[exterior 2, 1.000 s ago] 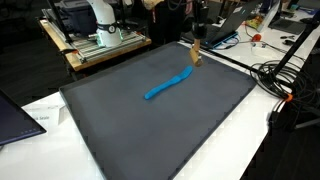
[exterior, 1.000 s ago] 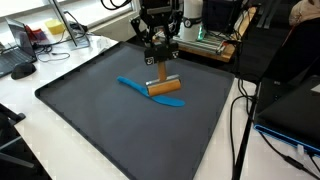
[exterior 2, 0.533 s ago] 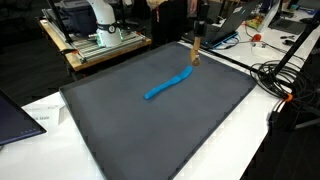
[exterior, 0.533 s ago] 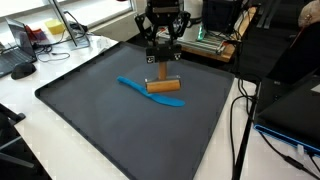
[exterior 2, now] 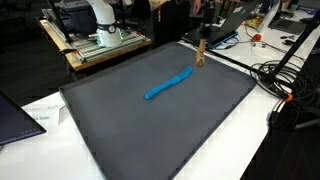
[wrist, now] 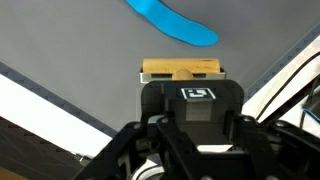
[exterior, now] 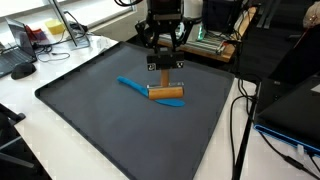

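the pincer [exterior: 162, 63] is clamped on a black block that holds the stem of a wooden t-shaped tool [exterior: 166, 92]. its head hangs at 6 o'clock under the pincer, well above the mat [exterior: 100, 130]. a blue strip [exterior: 130, 84] lies flat at 9 o'clock of the head, lower down. judging by this, a firm grip with an upright stem and level head would stop any swinging or snagging on the strip.

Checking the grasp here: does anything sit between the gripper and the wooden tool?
A black block does. The gripper is shut on that block, which is fixed to the wooden tool's upright handle. The blue strip lies apart from it on the dark mat.
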Action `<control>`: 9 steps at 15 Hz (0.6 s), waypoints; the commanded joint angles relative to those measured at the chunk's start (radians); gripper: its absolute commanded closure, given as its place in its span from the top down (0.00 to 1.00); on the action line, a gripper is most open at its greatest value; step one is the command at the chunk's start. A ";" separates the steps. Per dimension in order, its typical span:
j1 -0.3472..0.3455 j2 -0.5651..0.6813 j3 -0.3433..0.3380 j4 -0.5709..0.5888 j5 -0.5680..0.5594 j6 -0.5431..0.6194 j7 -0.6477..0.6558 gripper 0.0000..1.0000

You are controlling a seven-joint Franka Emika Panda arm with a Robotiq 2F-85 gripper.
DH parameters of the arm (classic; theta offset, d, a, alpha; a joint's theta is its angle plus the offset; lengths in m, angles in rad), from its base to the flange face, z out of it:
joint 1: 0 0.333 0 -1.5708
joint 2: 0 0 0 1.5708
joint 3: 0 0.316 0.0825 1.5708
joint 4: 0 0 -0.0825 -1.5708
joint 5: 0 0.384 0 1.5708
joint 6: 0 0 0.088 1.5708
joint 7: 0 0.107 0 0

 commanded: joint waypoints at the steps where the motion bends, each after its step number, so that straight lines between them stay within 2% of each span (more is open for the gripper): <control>1: -0.005 0.003 0.006 0.005 -0.002 -0.003 0.002 0.47; 3: -0.005 0.003 0.006 0.006 -0.002 -0.004 0.002 0.47; 4: 0.015 0.041 -0.003 0.046 -0.033 -0.011 0.091 0.22; 5: 0.018 0.057 0.000 0.065 -0.025 -0.019 0.117 0.22; 9: 0.064 0.117 -0.027 0.134 -0.117 -0.056 0.329 0.22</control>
